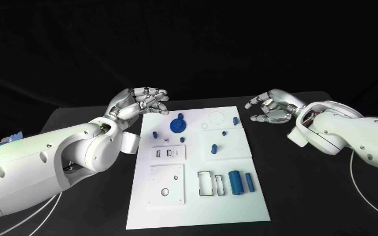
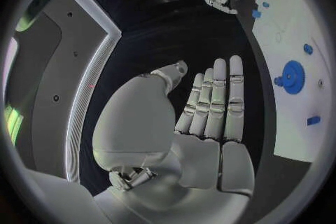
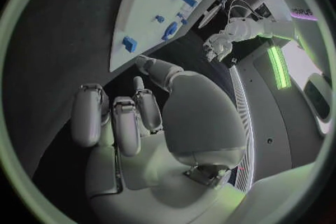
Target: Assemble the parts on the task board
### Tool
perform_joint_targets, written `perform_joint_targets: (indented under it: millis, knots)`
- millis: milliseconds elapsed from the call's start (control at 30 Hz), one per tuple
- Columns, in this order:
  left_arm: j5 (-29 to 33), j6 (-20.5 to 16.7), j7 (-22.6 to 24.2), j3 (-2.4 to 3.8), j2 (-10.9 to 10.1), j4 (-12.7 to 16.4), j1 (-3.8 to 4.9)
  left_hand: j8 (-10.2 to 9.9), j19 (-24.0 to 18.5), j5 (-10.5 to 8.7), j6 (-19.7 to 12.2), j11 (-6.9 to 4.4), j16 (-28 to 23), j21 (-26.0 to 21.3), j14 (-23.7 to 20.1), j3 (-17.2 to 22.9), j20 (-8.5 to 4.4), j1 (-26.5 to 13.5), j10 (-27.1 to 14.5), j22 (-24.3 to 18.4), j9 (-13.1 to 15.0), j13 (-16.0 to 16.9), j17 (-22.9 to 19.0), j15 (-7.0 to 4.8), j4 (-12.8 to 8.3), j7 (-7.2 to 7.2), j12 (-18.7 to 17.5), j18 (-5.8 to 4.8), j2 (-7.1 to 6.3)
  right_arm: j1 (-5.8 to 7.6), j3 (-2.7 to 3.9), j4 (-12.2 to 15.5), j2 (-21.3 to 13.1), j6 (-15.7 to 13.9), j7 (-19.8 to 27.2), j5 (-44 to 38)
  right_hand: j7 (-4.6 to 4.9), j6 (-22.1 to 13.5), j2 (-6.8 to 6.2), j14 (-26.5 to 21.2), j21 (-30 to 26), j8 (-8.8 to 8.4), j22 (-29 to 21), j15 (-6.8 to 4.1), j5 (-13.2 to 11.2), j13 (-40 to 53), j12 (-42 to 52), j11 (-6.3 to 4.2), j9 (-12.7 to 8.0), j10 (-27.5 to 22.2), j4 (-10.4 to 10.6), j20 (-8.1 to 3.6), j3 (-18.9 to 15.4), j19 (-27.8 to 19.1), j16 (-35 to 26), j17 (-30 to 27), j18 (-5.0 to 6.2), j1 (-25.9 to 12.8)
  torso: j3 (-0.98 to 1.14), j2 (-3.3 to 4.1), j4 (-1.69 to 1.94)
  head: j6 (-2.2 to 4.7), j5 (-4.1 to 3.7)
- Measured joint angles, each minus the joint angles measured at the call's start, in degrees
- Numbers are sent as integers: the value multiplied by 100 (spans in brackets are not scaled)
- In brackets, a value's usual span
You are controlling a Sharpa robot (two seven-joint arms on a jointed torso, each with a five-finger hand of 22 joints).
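Observation:
The white task board [image 1: 197, 165] lies in the middle of the black table. On its far part sit a blue gear [image 1: 178, 124] and several small blue pieces, one of them [image 1: 213, 148] near the middle. Two blue cylinders [image 1: 235, 183] lie side by side near its right edge. My left hand [image 1: 142, 102] hovers off the board's far left corner, fingers slightly bent and together [image 2: 210, 101], holding nothing. My right hand [image 1: 272, 107] hangs beyond the far right corner, fingers loosely bent [image 3: 126, 129], also holding nothing. The gear [image 2: 292, 75] also shows in the left wrist view.
The board carries raised white plates with cut-outs on its left side [image 1: 166, 184] and empty rectangular slots [image 1: 210, 184] beside the cylinders. Bare black tabletop [image 1: 315, 192] surrounds the board on both sides. A white cable [image 1: 364, 192] runs along my right arm.

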Motion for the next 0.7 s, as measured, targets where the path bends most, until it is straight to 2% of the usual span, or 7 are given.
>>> perform_joint_targets:
  millis: [100,233,333,467,700]
  knots:
    - [0,3,0,0,10,-9,-1,0,-15,0,0,0,0,0,-21,0,-14,0,0,5,0,0,6,-20,0,0,0,-1,0,-23,-3,-58,69,-38,-11,-57,67,-6,-24,-10,0,-33,0,52,-115,0,22,51,-15,9,72,71,-169,31,19,0,0,-82,-3,0,7,-9,-15]
    - [0,9,0,0,21,-20,-1,0,-22,0,0,0,0,0,-21,0,-22,0,0,6,0,0,7,-21,0,0,0,0,0,-47,-3,-172,204,-134,-39,-136,111,-50,-67,10,0,-88,0,73,-178,0,38,72,-41,-11,152,112,-358,31,19,0,0,-125,-13,4,18,-19,-20]
    - [0,13,-1,0,28,-24,-2,0,-22,0,0,0,0,0,-21,0,-22,0,0,5,-1,-1,7,-21,0,0,0,-1,0,-83,-3,-246,294,-205,-67,-190,130,-69,-44,-10,0,-88,-1,93,-243,-1,38,72,-48,-10,186,112,-438,31,19,0,0,-148,-21,11,25,-32,-18]
    - [0,21,-1,0,32,-25,-3,0,-22,0,0,0,0,0,-21,0,-22,0,0,5,4,-1,6,-21,0,0,0,-1,0,-146,-10,-339,412,-286,-112,-283,129,-111,-44,-10,0,-121,-1,93,-280,-1,38,72,-56,-10,222,132,-506,10,18,0,0,-148,-26,14,29,-51,-13]
    - [0,26,-2,-1,31,-28,-3,0,-22,0,0,0,0,0,-21,0,-22,0,0,5,4,-1,6,-20,0,0,0,-1,0,-239,-17,-443,526,-359,-163,-493,129,-111,-44,-10,-25,-121,-2,93,-304,-2,38,72,-56,-10,222,132,-506,10,18,0,0,-148,-26,15,14,-90,11]
